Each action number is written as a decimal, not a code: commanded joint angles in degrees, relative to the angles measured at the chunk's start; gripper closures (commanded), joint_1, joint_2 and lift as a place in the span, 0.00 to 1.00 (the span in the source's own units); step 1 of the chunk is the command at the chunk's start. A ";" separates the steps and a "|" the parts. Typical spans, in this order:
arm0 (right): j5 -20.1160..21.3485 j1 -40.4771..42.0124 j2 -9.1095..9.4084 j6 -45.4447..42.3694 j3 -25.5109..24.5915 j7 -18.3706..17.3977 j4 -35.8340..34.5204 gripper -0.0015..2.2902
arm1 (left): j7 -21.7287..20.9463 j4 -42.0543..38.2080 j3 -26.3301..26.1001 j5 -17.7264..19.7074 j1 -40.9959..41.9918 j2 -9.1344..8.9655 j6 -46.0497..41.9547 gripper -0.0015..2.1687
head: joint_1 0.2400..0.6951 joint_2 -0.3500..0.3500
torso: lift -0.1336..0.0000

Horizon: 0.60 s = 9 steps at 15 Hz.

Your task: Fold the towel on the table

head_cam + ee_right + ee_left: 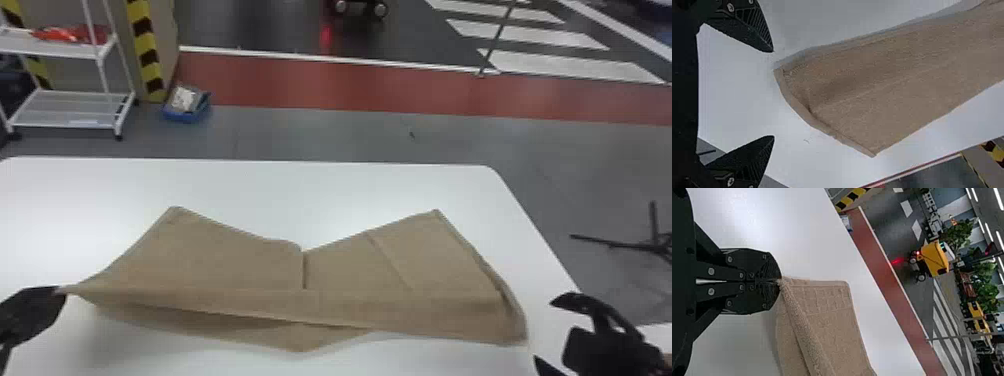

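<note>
Towel of tan cloth (215, 260), clamped lower left by black left gripper (61, 290), has its right edge clear of spread, black right gripper (544, 330).

The right hand (543, 330) is open — tan towel (907, 94) just beyond its fingertips — over the white table (734, 90).

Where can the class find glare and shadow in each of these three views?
Head view: whitish glare on the white table beyond the brown towel, soft shadow below the towel's raised left part; left wrist view: a bright patch on the table, a faint shadow beside the towel near the left gripper; right wrist view: a greyish shadow along one long towel edge.
</note>
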 commanded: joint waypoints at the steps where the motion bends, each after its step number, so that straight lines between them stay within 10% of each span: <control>1: 0.61 -1.69 -2.06 4.54 2.61 2.43 2.68 0.09 | -0.02 0.28 -0.24 -0.16 -0.01 -0.15 -0.01 0.99 | 1.00 0.18 | 0.14; 6: -0.36 -5.46 -2.94 7.70 4.72 5.15 5.23 0.18 | -0.11 0.28 -0.24 -0.16 -0.01 -0.15 -0.01 0.99 | 1.00 0.19 | 0.14; 9: -2.29 -6.17 -3.29 7.70 4.63 10.16 4.88 0.47 | -0.11 0.28 -0.15 -0.07 -0.01 -0.15 -0.18 0.99 | 1.00 0.19 | 0.14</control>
